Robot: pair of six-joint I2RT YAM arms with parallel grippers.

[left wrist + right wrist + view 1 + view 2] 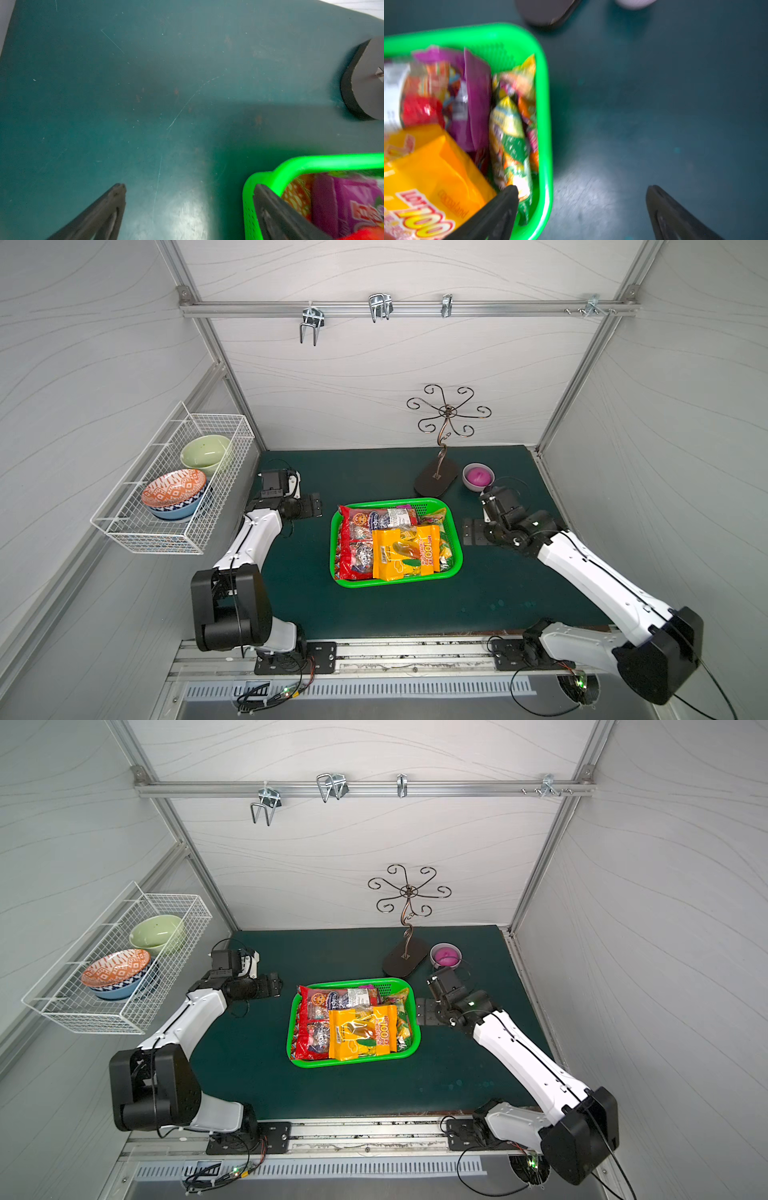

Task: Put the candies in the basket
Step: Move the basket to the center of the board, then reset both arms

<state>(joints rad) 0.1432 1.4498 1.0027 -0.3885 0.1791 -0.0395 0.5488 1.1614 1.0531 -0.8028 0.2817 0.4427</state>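
Glossy plastic candy bags (397, 547) piled inside the bright green perforated plastic basket (390, 502) on the dark green counter (519, 585), my left fingers (112, 207) spread wide, empty, beside one basket corner, my right fingers (500, 212) wide, empty, by the opposite side, bags between them

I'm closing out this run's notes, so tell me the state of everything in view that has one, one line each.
green basket: upright, full.
candies: all visible ones lie inside the basket, yellow-orange bag on top.
left gripper: open, empty.
right gripper: open, empty.
pink bowl: upright, something magenta inside.
white wire basket: holds bowls.
hook stand: upright, hooks bare.
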